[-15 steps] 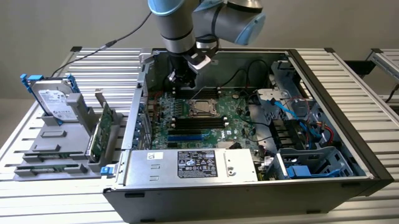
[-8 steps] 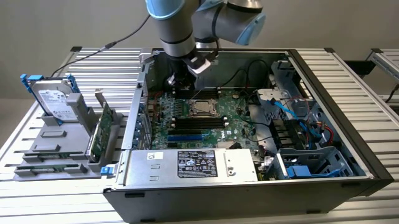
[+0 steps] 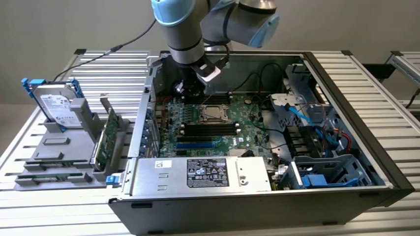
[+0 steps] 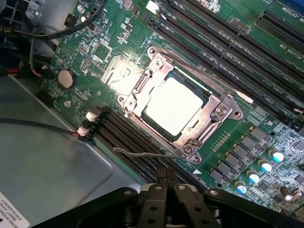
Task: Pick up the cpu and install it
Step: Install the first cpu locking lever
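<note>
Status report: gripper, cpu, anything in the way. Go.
Gripper shut, empty, above the motherboard. Cpu sitting in its socket, metal frame over its edges. Thin lever lies between gripper and socket.

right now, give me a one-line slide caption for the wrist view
shut, empty pincer hangs just off the chip, which sits in its metal socket frame on the green board

My gripper (image 4: 166,174) is closed tight. The cpu (image 4: 172,105) lies inside its metal socket frame (image 4: 223,112) on the motherboard (image 4: 95,53).
</note>
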Action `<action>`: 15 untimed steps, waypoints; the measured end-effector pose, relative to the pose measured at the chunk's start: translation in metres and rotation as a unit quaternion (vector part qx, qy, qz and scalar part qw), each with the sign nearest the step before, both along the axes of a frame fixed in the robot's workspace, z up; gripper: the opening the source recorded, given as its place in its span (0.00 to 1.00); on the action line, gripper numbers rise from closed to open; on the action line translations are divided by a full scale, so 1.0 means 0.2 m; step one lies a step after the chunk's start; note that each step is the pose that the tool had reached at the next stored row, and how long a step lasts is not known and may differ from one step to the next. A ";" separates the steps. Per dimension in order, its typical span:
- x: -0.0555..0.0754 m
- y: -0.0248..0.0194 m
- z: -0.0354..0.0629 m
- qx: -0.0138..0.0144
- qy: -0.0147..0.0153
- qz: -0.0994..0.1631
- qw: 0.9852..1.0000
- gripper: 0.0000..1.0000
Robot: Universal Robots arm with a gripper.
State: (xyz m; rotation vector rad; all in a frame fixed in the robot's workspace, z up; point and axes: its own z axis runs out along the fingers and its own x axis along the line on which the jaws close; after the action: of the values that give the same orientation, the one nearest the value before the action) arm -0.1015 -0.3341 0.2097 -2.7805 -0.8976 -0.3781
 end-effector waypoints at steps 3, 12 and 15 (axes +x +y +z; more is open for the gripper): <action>0.00 -0.002 -0.013 0.000 0.000 0.000 1.000 0.11; 0.00 -0.008 -0.032 -0.002 0.000 0.000 1.000 0.11; 0.00 -0.009 -0.035 -0.002 0.000 0.000 1.000 0.11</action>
State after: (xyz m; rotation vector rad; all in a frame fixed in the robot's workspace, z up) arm -0.1015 -0.3360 0.2027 -2.7841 -0.8994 -0.3765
